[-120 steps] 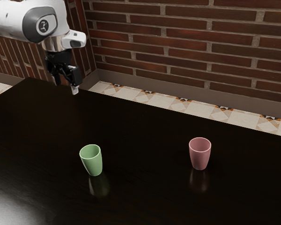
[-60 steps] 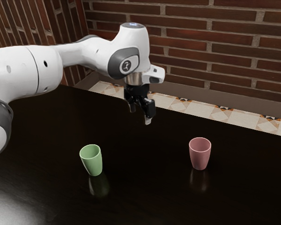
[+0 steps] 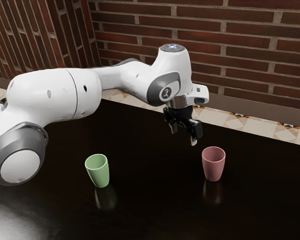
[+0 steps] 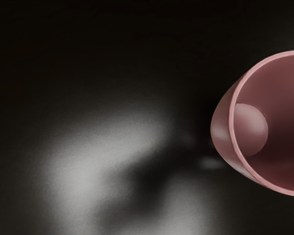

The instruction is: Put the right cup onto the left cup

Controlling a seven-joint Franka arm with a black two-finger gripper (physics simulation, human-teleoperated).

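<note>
The black gripper point(image 3: 183, 136) hangs open above the table, up and to the exterior view's left of the pink cup point(image 3: 213, 164), with nothing between its fingers. That cup stands upright on the dark table. The green cup point(image 3: 98, 171) stands upright farther to the exterior view's left, apart from the pink one. In the wrist view the pink cup point(image 4: 222, 133) is seen from above, its open mouth and inner bottom visible, part of it cut off by the picture's edge.
The dark glossy table point(image 3: 155, 210) carries both cups. Behind it are a tiled floor strip point(image 3: 220, 116) and a brick wall point(image 3: 250, 60). The white arm point(image 3: 55, 97) reaches in from the exterior view's left, above the table.
The arm has swung toward the exterior view's right and my gripper has come lower, close to the pink cup. Both cups stand where they were.
</note>
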